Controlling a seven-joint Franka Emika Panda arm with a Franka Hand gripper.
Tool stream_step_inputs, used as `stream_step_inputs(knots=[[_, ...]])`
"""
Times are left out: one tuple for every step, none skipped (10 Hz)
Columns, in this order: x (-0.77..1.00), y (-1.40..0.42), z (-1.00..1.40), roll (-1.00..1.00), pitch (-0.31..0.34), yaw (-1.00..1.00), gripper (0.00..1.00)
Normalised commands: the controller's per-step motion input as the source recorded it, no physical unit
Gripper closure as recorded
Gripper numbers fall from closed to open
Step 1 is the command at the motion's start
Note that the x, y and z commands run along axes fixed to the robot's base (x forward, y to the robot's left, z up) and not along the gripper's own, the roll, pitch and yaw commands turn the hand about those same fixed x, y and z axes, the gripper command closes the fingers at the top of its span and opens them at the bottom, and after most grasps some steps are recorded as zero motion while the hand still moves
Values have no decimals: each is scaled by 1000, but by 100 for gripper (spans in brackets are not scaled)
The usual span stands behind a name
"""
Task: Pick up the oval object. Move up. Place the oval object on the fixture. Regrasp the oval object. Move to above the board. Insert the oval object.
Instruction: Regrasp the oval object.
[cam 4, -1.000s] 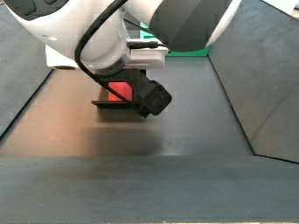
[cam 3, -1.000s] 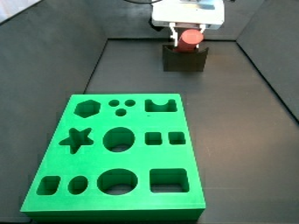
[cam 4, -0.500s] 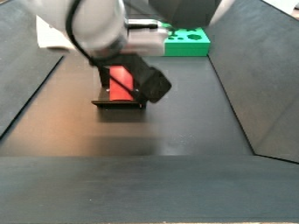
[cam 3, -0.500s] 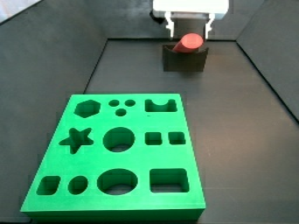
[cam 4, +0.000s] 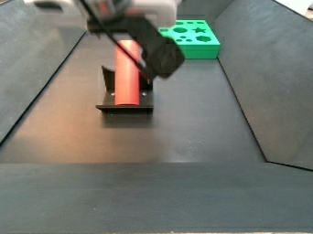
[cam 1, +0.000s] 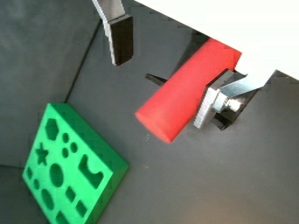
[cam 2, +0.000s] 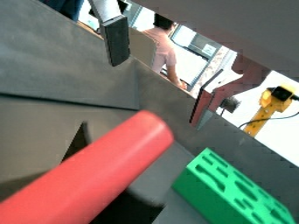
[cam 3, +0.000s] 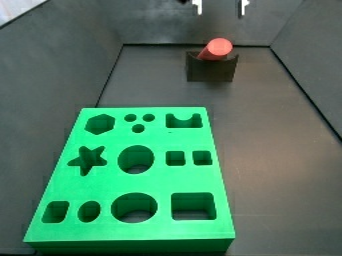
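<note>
The oval object, a smooth red-orange peg with flat ends, lies in the curved notch on top of the fixture, the small dark block that stands near the far wall of the dark floor in a side view. In a side view from the opposite end the peg stretches lengthwise along the fixture, resting on it with nothing clamped around it. The gripper hangs above the peg at the upper edge of that side view, only its two finger tips showing, spread apart and clear of the peg. In both wrist views the peg lies below the fingers, flat silver plates with dark pads, which stand well apart without touching it; the jaws are released and hold nothing. The board, bright green with star, hexagon, round, square and oval cut-outs, lies flat on the floor well apart from the fixture, nearer the camera in that side view, and shows as a green slab beyond the fixture in a side view from the opposite end.
</note>
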Motion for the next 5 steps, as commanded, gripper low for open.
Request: stream_step_inputs(knots=[[-1000,0,0,-17,-74,-6,0],[-1000,-1,-32,-31,-96,-21,0],[-1000,0,-7,-11,-121,-22,0],[-1000,-7,-1,18,-131,0,0],[-1000,-8,-4,44,-137,19,0]])
